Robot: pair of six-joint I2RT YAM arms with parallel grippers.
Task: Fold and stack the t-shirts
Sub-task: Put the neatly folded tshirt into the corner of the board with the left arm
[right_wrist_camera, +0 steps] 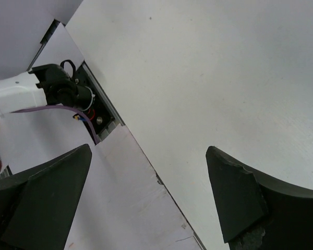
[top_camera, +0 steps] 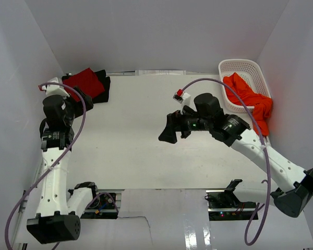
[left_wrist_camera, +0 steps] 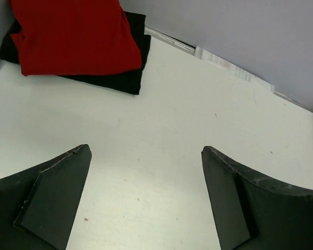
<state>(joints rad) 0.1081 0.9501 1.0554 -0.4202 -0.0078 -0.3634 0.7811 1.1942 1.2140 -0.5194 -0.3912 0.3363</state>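
Note:
A folded dark red t-shirt lies on top of a folded black t-shirt at the table's back left corner. In the left wrist view the red shirt covers most of the black one. My left gripper is open and empty, just in front of this stack and not touching it. An orange-red t-shirt lies crumpled in the white basket at the back right and hangs over its near edge. My right gripper is open and empty above the middle of the table.
White walls enclose the table on the left, back and right. The right wrist view shows the table's front edge and the left arm's base with its cables. A purple cable loops over each arm.

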